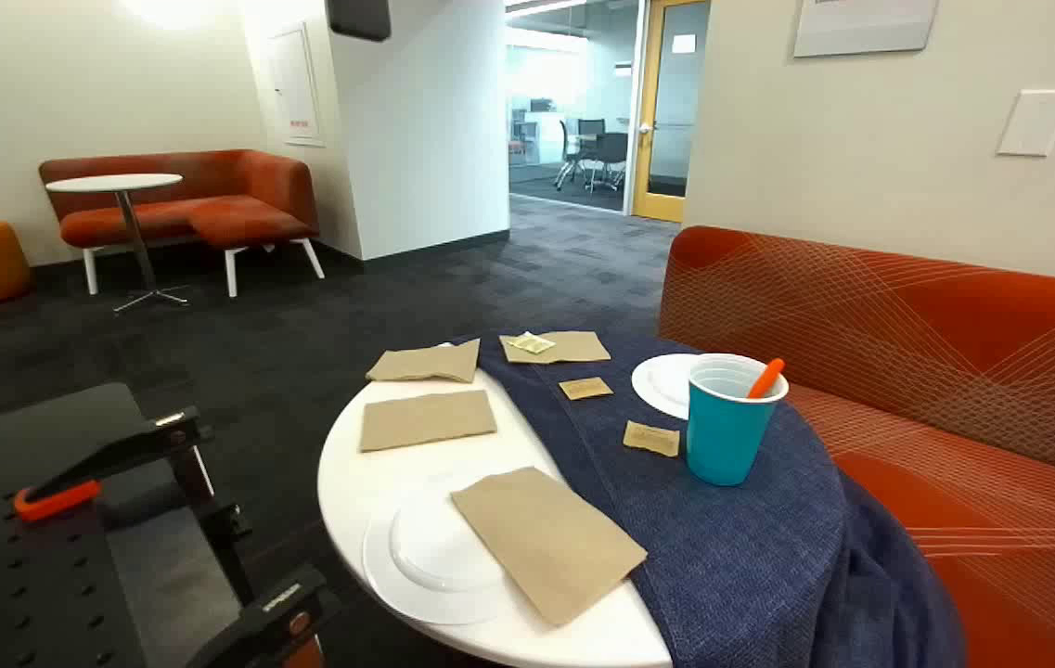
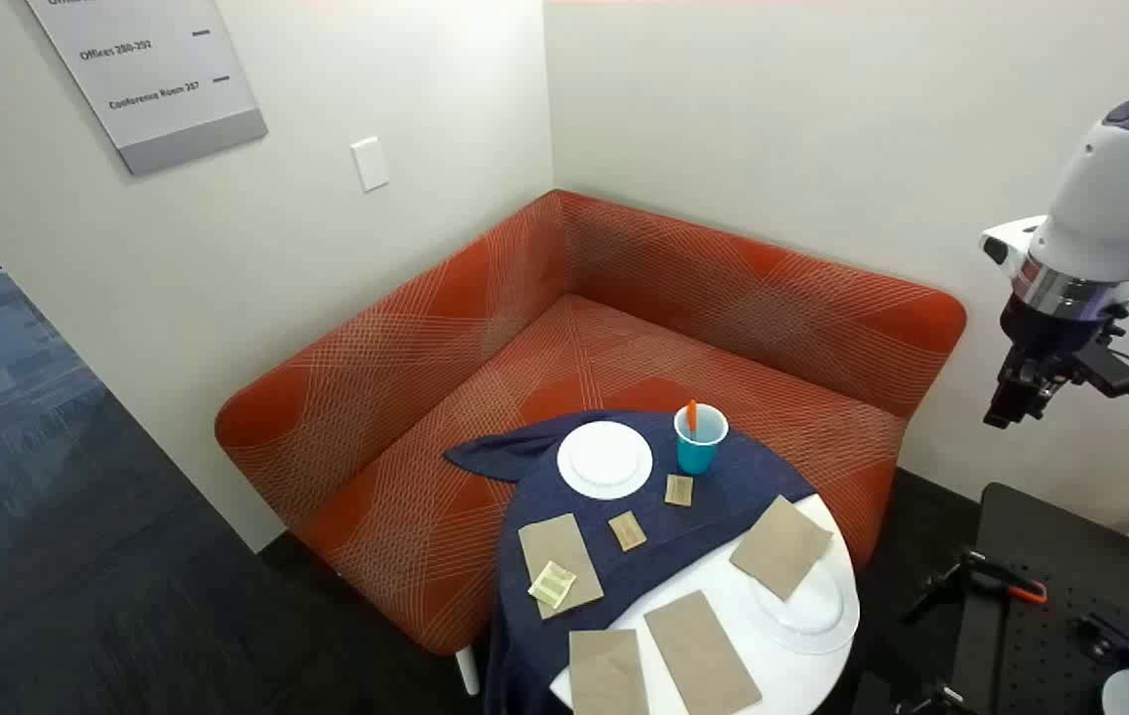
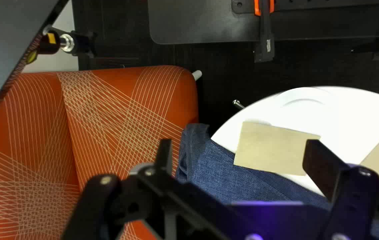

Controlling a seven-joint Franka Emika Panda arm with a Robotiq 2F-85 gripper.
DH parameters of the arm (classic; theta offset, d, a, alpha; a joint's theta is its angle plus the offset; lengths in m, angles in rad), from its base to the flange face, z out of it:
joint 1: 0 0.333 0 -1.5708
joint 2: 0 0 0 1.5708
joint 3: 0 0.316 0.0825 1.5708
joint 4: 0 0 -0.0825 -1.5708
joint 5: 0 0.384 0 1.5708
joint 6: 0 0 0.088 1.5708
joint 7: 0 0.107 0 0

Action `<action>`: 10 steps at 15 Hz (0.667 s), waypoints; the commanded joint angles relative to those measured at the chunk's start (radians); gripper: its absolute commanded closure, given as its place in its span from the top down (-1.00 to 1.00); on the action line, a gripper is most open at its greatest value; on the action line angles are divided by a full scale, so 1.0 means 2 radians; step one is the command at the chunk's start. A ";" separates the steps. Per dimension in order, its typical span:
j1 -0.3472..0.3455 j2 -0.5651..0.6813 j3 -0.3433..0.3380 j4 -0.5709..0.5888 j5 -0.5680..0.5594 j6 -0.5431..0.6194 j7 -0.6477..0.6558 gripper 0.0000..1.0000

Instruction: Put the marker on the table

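Note:
The orange marker (image 1: 765,378) stands tilted inside the teal cup (image 1: 726,436), its upper end above the white rim; its lower part is hidden. Marker (image 2: 691,415) and cup (image 2: 696,455) show in both exterior views. The cup is upright on the dark blue cloth over the round white table (image 1: 527,436). My gripper (image 2: 1011,405) hangs in the air to the side of the table, above the black stand's level. In the wrist view my gripper (image 3: 239,146) has its fingers wide apart with nothing between them. The marker and cup do not show in the wrist view.
Tan napkins (image 1: 546,543), white plates (image 1: 443,547) and small tan packets (image 1: 651,438) lie on the table. An orange-red couch (image 2: 624,357) wraps the table's far side. A black stand (image 2: 1070,586) with clamps is beside the table. Walls rise behind the couch.

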 commanded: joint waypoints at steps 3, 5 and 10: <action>0.003 0.000 -0.002 0.001 -0.001 -0.002 0.001 1.00; 0.003 0.000 -0.002 0.001 -0.001 -0.002 0.001 1.00; 0.007 0.030 0.005 0.001 -0.002 0.063 0.029 1.00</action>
